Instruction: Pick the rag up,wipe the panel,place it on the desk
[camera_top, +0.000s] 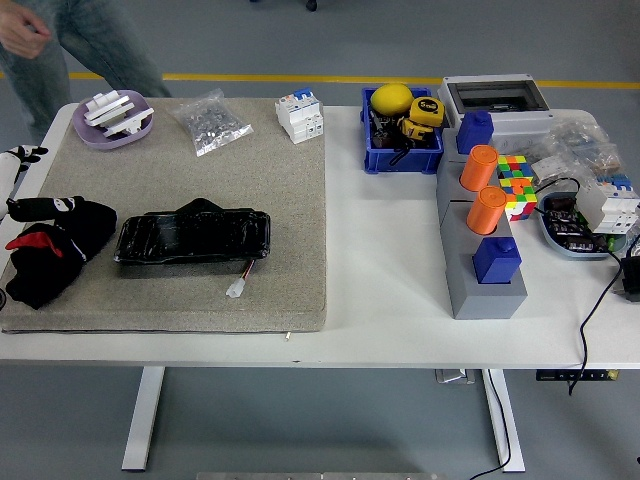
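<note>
Grey matting (200, 290) covers the bench's left half. Near its left edge the left hand (45, 210) hovers open by the black rag (50, 255), just beside the black panel (195, 237). A purple dish (112, 135) and a bag of parts (210, 122) lie toward the far edge.

No print can be read. The yellow tape measure (423, 112) in the blue bin (378, 160) carries a dark round label, too small to make out.
</note>
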